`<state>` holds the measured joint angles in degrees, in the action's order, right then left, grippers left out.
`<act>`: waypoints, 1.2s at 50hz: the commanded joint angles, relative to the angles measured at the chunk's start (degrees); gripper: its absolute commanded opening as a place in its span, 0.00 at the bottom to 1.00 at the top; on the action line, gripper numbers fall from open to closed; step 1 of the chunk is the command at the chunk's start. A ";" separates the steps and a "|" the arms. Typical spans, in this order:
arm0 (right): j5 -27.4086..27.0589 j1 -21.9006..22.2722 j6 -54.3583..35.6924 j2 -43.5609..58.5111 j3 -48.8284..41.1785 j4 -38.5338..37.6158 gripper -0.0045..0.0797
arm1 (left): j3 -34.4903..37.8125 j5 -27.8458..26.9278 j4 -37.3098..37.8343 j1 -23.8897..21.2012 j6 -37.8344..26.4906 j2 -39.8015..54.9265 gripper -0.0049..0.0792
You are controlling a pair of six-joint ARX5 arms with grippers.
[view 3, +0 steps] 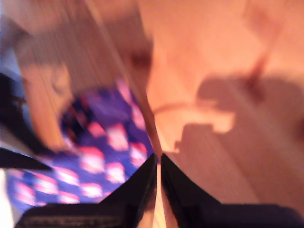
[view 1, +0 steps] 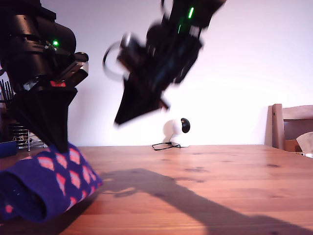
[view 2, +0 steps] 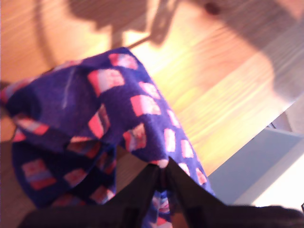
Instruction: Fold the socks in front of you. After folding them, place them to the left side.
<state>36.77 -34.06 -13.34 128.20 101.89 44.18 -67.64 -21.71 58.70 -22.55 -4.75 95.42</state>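
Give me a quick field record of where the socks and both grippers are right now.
socks: socks bundled on the wooden table, at the exterior view's lower left
first gripper: my first gripper down at the socks, jaws shut on the fabric
second gripper: my second gripper raised above the table, jaws together, holding nothing, motion-blurred
background: small white camera-like device with a cable at the table's far edge; wooden chair at the exterior view's right
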 commanded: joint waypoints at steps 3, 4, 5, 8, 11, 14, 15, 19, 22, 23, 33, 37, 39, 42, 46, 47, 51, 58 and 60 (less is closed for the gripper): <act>2.29 -0.96 0.15 1.18 -0.52 -0.76 0.04 | 0.66 0.46 0.31 0.63 -0.26 -0.20 0.03; 2.86 -1.18 0.20 1.42 -0.52 -1.07 0.04 | 0.66 0.44 0.31 0.72 -0.26 -0.20 0.03; 3.41 -1.31 0.44 1.46 -0.52 -1.16 0.04 | 0.66 0.46 0.37 0.79 -0.24 -0.20 0.03; 4.76 -1.62 0.87 1.66 -0.52 -1.68 0.04 | 0.68 0.55 0.79 0.81 -0.24 -0.20 0.03; 5.51 -1.86 2.08 1.66 -0.52 -2.56 0.04 | 0.68 0.61 1.05 0.81 -0.24 -0.20 0.03; 6.78 -1.88 3.56 1.66 -0.52 -3.69 0.04 | 0.68 0.63 1.05 0.81 -0.24 -0.20 0.03; 7.34 -1.88 4.24 1.66 -0.52 -3.96 0.04 | 0.68 0.61 1.05 0.81 -0.24 -0.20 0.03; 8.55 -1.88 6.21 1.99 -0.52 -4.59 0.04 | 0.68 0.61 1.01 0.81 -0.22 -0.17 0.03; 10.19 -1.95 6.56 2.43 -0.52 -4.59 0.04 | 0.68 0.59 0.79 0.79 -0.22 -0.17 0.03; 10.73 -1.95 6.56 2.56 -0.52 -4.57 0.04 | 0.68 0.59 0.68 0.79 -0.22 -0.17 0.03; 12.87 -2.78 10.05 3.23 -0.52 -6.82 0.04 | 0.68 0.57 0.17 0.76 -0.17 -0.17 0.03; 13.90 -3.10 11.76 3.26 -0.52 -8.02 0.04 | 0.68 0.55 0.20 0.68 -0.17 -0.17 0.03; 14.12 -3.39 12.15 3.32 -0.52 -8.37 0.04 | 0.68 0.55 0.20 0.63 -0.17 -0.17 0.03; 14.21 -3.85 12.63 3.63 -0.52 -8.74 0.04 | 0.68 0.50 0.20 0.55 -0.17 -0.17 0.03; 14.69 -4.46 13.62 4.35 -0.52 -9.66 0.04 | 0.68 0.52 0.22 0.22 -0.17 -0.17 0.03; 15.15 -4.50 13.92 4.48 -0.52 -9.77 0.04 | 0.70 0.52 0.24 0.13 -0.17 -0.17 0.03; 16.13 -5.25 14.93 5.42 -0.52 -10.75 0.04 | 0.70 0.52 0.22 -0.13 -0.17 -0.17 0.03; 17.00 -5.73 15.67 6.84 -0.52 -11.21 0.04 | 0.81 0.61 0.66 -0.35 -0.20 -0.17 0.03; 16.98 -5.81 15.74 7.06 -0.52 -11.13 0.04 | 0.81 0.61 0.61 -0.35 -0.20 -0.17 0.03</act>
<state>53.49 -39.53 1.98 132.11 101.86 33.23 -67.64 -20.95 59.44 -22.52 -4.73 95.39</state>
